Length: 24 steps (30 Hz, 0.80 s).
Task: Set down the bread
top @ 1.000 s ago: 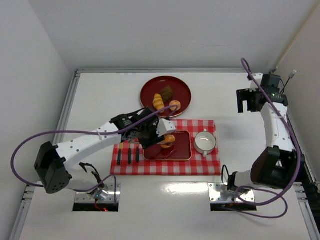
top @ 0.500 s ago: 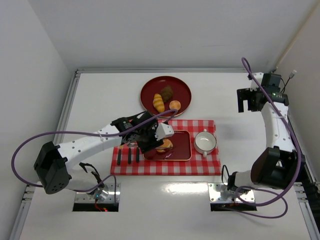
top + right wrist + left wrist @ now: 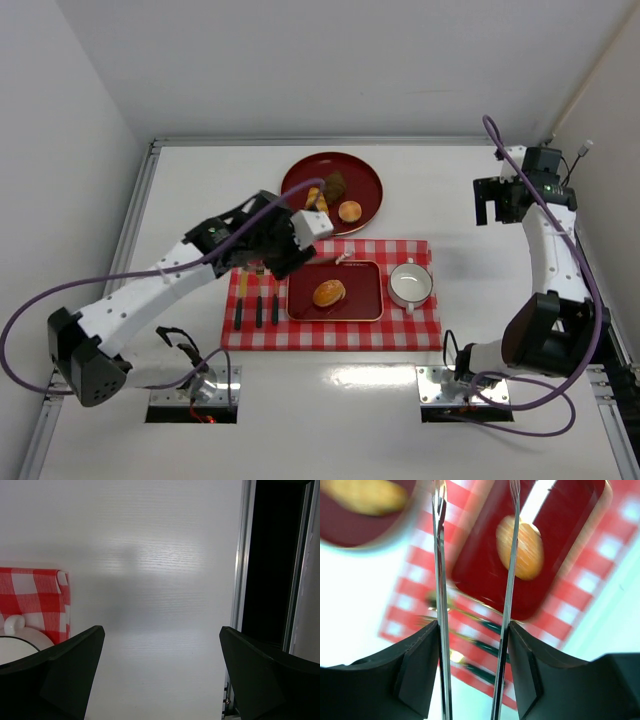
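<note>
The bread [image 3: 329, 292], a small golden-orange bun, lies alone on the red square tray [image 3: 365, 298] on the checked cloth. It also shows in the left wrist view [image 3: 520, 547], blurred, beyond the tong tips. My left gripper [image 3: 290, 252] is shut on metal tongs [image 3: 335, 259], whose two blades [image 3: 440, 580] stand apart with nothing between them, above the tray's far left corner. My right gripper [image 3: 492, 203] is open and empty, high over bare table at the far right.
A round red plate [image 3: 300, 178] behind the cloth holds a ridged yellow roll [image 3: 316, 202], a dark brown piece [image 3: 334, 184] and a second small bun [image 3: 350, 211]. A white cup [image 3: 409, 285] stands right of the tray. Dark-handled cutlery [image 3: 257, 311] lies left of it.
The bread left the tongs and now lies on the red tray. My left gripper with the tongs has lifted and drawn back to the left. The right arm has not moved.
</note>
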Each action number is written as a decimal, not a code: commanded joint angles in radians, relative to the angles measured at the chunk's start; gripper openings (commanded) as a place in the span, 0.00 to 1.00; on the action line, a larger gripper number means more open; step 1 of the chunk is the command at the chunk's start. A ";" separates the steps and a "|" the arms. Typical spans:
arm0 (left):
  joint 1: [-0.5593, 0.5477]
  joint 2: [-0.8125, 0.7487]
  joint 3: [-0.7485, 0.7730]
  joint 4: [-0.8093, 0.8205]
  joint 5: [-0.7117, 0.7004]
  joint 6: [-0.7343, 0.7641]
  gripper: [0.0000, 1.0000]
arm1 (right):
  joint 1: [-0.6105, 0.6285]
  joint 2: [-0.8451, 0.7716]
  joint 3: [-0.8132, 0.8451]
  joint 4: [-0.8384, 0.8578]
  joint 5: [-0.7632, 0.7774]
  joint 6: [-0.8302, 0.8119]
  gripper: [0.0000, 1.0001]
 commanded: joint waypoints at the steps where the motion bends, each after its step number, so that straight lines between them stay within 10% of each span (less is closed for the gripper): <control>1: 0.096 -0.100 0.080 0.058 -0.020 -0.004 0.50 | 0.004 0.013 0.050 0.021 -0.003 -0.003 1.00; 15: 0.674 0.180 0.101 0.449 -0.241 -0.138 0.50 | 0.004 0.065 0.060 0.040 -0.012 -0.012 1.00; 24: 0.815 0.492 0.209 0.515 -0.209 -0.156 0.50 | 0.004 0.085 0.049 0.060 -0.003 -0.021 1.00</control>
